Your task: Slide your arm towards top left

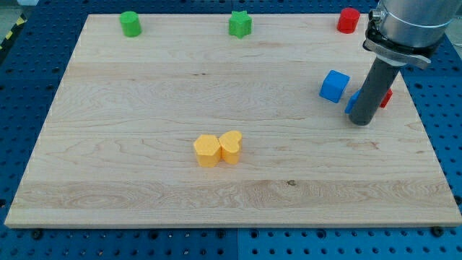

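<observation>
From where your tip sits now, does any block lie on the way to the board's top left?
Yes. My tip is at the view's right, and the blue cube sits just up-left of it, right on that line. Farther along, the green star block and green cylinder line the top edge.

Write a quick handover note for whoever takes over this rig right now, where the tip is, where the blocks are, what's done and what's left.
No jaws on this arm; my tip rests on the board at the view's right.
Right behind the tip: a blue block and a red block, both partly hidden. Blue cube just left of them.
Top edge: green cylinder, green star, red cylinder.
Centre: yellow hexagon touching yellow heart.
Done: nothing to judge. Left: slide to the top left; the blue cube sits close to that path.
</observation>
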Robot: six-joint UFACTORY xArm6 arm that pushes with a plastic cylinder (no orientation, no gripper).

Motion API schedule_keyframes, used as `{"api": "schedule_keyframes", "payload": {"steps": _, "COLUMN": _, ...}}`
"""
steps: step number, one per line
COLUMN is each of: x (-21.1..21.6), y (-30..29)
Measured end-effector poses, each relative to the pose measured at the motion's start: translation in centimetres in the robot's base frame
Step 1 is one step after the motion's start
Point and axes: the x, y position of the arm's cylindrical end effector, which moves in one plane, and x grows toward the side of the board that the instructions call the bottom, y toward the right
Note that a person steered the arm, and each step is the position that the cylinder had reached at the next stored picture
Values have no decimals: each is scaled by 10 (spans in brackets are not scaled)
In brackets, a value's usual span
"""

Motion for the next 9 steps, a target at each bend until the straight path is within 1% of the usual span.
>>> {"api": "schedule_keyframes", "payload": {"steps": 1, "x": 0, "y": -7}}
{"api": "schedule_keyframes", "payload": {"steps": 2, "x": 0, "y": -47}}
{"api": "schedule_keyframes", "payload": {"steps": 3, "x": 0, "y": -106}}
{"api": "schedule_keyframes", "payload": {"steps": 4, "x": -23, "y": -158}}
{"api": "schedule_keyframes", "payload": {"steps": 5, "x": -78, "y": -189}}
{"api": "schedule_keyframes", "payload": {"steps": 6, "x": -119, "y": -244}}
{"api": "schedule_keyframes", "payload": {"steps": 7, "x": -140, "y": -333}}
{"api": "schedule_keyframes", "payload": {"steps": 8, "x": -152, "y": -409}}
{"api": "schedule_keyframes", "payload": {"steps": 9, "x": -201, "y": -451}}
